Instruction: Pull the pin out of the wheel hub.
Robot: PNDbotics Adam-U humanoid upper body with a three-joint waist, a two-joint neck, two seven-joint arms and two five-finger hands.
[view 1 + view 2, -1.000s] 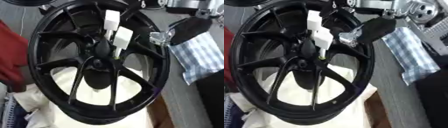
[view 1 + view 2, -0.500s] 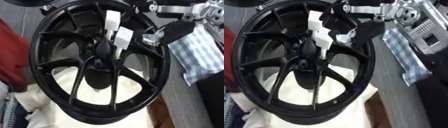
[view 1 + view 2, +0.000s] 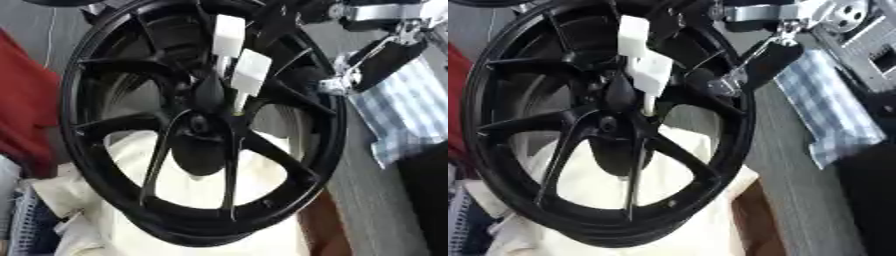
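The wheel (image 3: 201, 130) leans on pale cloth (image 3: 201, 200), hub and white pin (image 3: 249, 75) exposed; right hand (image 3: 754, 62) nearby, fingers unclear.

There was one large glossy black alloy wheel with slender spokes (image 3: 201, 135). Two white rectangular blocks (image 3: 229, 36) stood over its middle, the second block (image 3: 252, 72) lower and nearer the hub, and one thin pale pin (image 3: 238, 102) ran down from that lower block toward the centre. One cream-coloured cloth (image 3: 197, 195) lay under the wheel. One blue-and-white checked cloth (image 3: 398, 120) lay to the right on the grey surface. One red fabric mass (image 3: 26, 120) showed at the left edge. One robot hand in black and silver (image 3: 750, 67) was in view, reaching in from the upper right beside the rim.
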